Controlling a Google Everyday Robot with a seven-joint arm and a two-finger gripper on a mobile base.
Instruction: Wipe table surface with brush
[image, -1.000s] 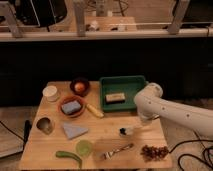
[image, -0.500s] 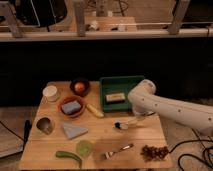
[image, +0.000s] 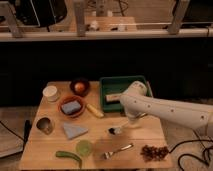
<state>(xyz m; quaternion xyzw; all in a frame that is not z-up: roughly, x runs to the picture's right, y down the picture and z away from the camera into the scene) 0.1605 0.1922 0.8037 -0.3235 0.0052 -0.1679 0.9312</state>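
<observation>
The table surface is a light tan wooden square top. The brush lies low over its middle right, dark bristle head down on the wood and white handle slanting up to the right. My gripper sits at the end of the white arm, just in front of the green tray, shut on the handle's far end. The arm's wrist hides most of the fingers and the handle's tip.
A green tray with a tan block stands at the back right. Also on the table: fruit bowl, white cup, orange bowl, metal cup, grey cloth, lime half, fork, dark red cluster.
The arm has swung left, carrying the brush with it. The bristle head has moved left across the wood and now sits lower than half a second ago.
</observation>
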